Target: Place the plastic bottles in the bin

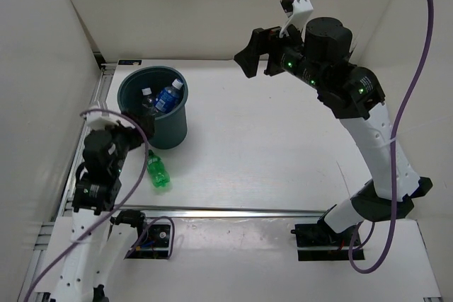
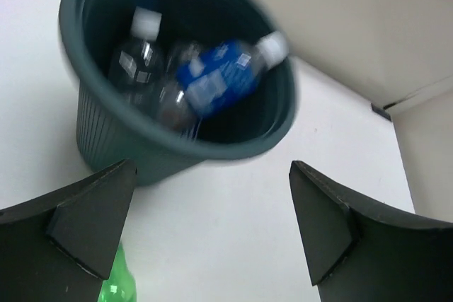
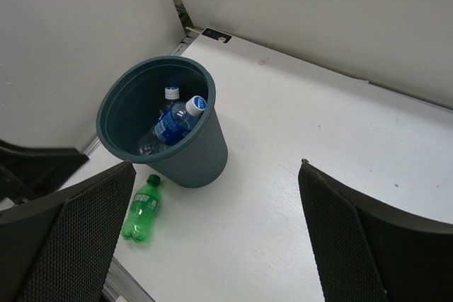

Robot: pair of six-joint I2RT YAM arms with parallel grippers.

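The dark teal bin [image 1: 172,129] stands upright at the back left, and also shows in the wrist views [image 2: 113,148] [image 3: 202,152]. Inside it lie a blue-labelled bottle [image 1: 168,95] [image 2: 221,80] [image 3: 172,124] and a clear white-capped bottle [image 1: 147,97] [image 2: 139,53]. A green bottle [image 1: 158,170] [image 3: 141,211] lies on its side on the table just in front of the bin. My left gripper [image 1: 131,131] [image 2: 211,169] hangs open beside the bin's near left wall, holding nothing. My right gripper [image 1: 253,53] [image 3: 216,166] is raised high at the back right, open with nothing between its fingers.
White walls close in the table on the left [image 1: 42,68] and at the back. An aluminium rail [image 1: 233,211] runs along the near edge by the arm bases. A purple cable [image 1: 417,68] loops over the right arm.
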